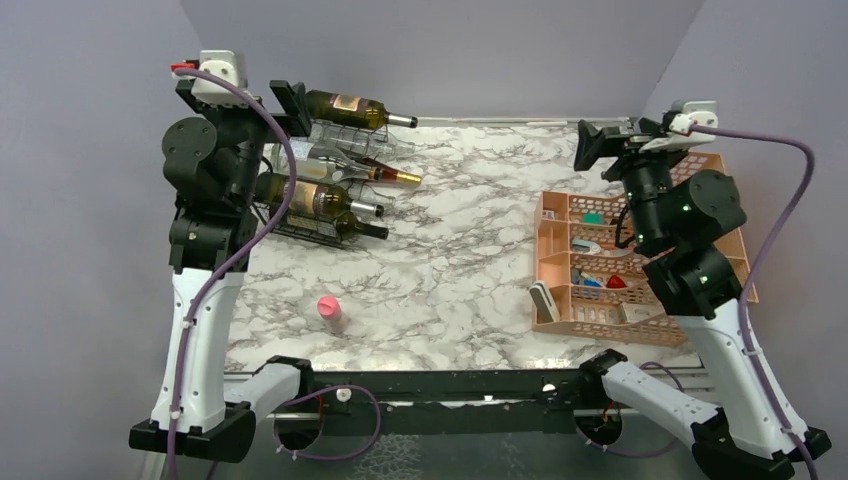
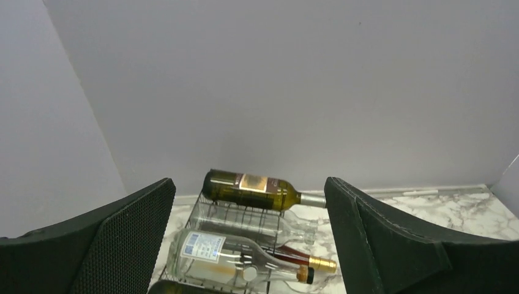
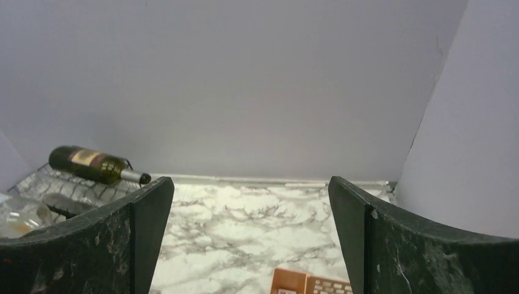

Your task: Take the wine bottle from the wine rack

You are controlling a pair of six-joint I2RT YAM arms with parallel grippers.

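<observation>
The wine bottle (image 1: pixel 355 108) lies on its side atop the wine rack (image 1: pixel 343 138), at the table's (image 1: pixel 470 250) far left. The left gripper (image 2: pixel 250 187) hangs wide open and empty just left of the bottle. The right gripper (image 3: pixel 250 182), equally wide and empty, is raised at the far right.

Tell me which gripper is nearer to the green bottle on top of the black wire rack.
Left. The left gripper hangs open beside the green bottle's base, at the wire rack's left end. The right gripper is far across the table, near the peach organizer.
</observation>
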